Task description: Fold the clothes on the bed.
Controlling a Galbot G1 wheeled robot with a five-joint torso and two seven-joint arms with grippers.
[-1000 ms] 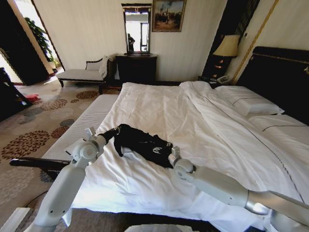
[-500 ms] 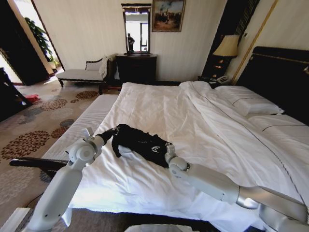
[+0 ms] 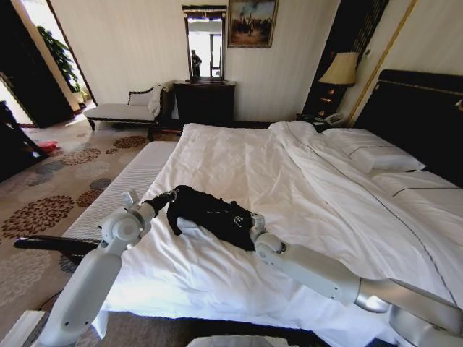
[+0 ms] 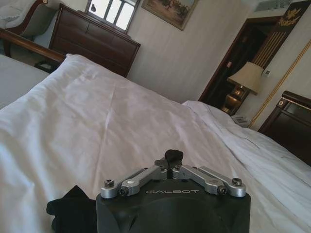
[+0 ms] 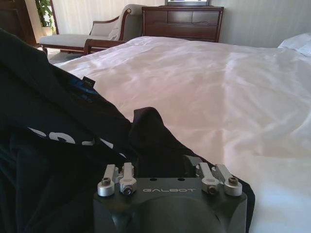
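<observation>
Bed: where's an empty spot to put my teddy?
Bare sheet lies between the T-shirt and the pillows, and across the bed toward the far edge. It is crowded near the front edge, where both pincers, left and right, meet the T-shirt.

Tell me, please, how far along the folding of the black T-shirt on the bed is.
Early. The black soft-fabric T-shirt lies bunched, unfolded, near the foot of the white-sheeted double bed. In hand: the left gripper is shut on one end, and the right gripper is at the other end. Spreading it flat and every fold remain.
</observation>
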